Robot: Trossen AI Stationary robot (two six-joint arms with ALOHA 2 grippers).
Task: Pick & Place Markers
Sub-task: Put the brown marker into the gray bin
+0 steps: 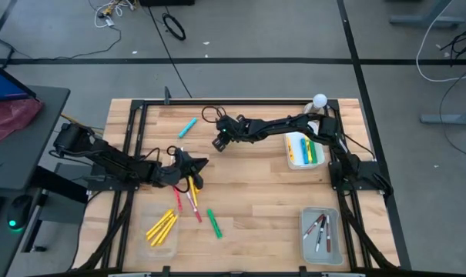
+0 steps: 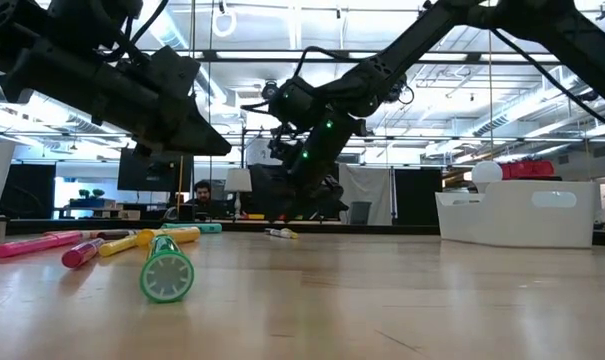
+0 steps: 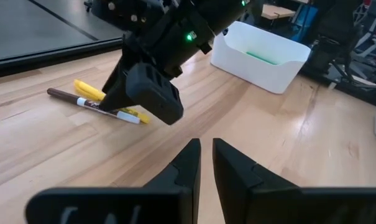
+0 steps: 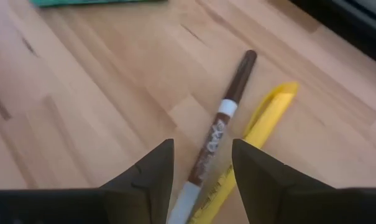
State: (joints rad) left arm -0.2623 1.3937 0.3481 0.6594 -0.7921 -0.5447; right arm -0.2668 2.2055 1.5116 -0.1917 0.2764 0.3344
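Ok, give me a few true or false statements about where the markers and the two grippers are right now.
1. The right gripper is open above a brown-capped marker and a yellow marker. True.
2. The green marker lies inside a tray. False: it lies on the bare table.
3. The front left tray holds yellow markers. True.
4. The left gripper holds the light blue marker. False: that marker lies alone on the table, apart from both grippers.
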